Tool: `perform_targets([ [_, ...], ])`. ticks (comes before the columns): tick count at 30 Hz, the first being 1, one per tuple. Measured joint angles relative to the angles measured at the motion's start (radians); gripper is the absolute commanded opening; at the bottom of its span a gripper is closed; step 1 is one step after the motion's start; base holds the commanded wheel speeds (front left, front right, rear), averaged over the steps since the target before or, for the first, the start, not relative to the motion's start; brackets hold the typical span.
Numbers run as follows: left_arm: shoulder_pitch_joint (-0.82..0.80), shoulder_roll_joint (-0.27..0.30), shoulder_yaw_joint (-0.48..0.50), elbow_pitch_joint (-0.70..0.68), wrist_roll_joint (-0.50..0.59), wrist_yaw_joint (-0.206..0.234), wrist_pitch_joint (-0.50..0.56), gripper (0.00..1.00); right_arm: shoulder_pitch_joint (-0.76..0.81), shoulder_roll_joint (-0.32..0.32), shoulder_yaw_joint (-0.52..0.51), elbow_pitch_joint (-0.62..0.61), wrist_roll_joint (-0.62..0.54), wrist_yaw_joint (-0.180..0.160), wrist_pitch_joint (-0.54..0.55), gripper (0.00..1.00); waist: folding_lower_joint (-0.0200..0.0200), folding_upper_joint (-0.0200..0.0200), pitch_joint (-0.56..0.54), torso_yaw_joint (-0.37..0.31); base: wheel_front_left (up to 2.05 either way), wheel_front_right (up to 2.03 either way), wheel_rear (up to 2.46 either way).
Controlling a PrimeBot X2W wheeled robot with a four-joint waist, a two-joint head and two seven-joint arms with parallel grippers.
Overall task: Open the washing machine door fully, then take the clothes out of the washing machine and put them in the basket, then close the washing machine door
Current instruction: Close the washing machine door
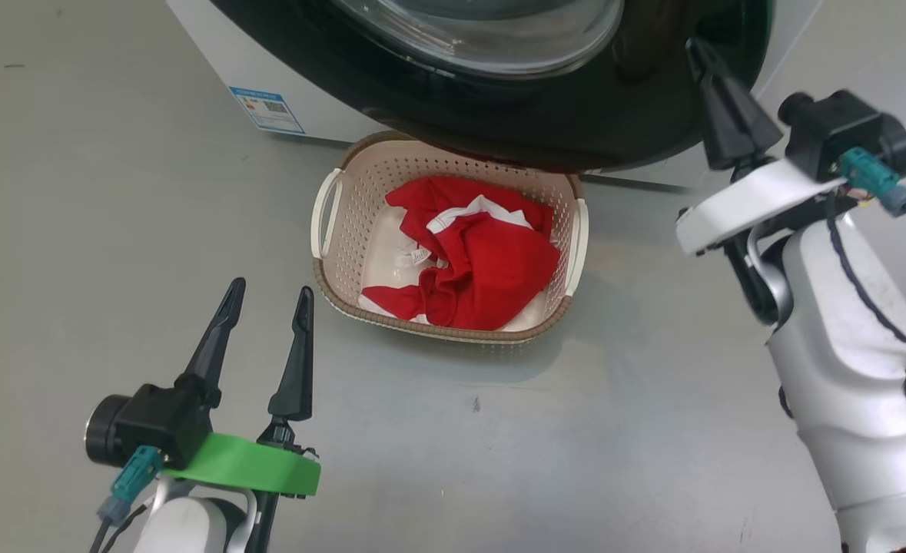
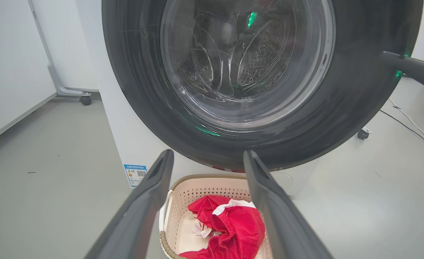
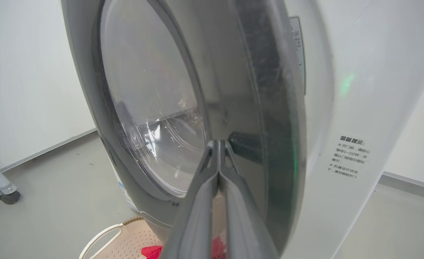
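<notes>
Touching glossy black rim of washing machine door (image 1: 575,123), R gripper (image 1: 700,48) is seen pinched shut. L gripper (image 1: 272,290) is held spread; crumpled red clothes (image 1: 491,265) are seen in perforated basket (image 1: 453,332) just beyond its tips.

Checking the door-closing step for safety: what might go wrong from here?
1. The shut right gripper appears to touch the door on its glossy rim with its tips alone; they may slide off the curved surface rather than push it home.
2. The door's lower edge overhangs the back rim of the basket, so the swing might nudge the basket.
3. Whether the door has latched to the machine cannot be told; it may spring back.
</notes>
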Motion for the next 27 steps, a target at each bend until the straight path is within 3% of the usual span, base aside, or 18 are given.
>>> perform_targets([
  [27, -0.094, -0.014, -0.040, 0.039, -0.003, -0.025, -0.023, 1.00, -0.317, -0.064, -0.050, 0.127, -0.002, -0.002, 0.002, 0.00, 0.0000, 0.0000, 0.112, 0.072, 0.00, 0.00, 0.00],
])
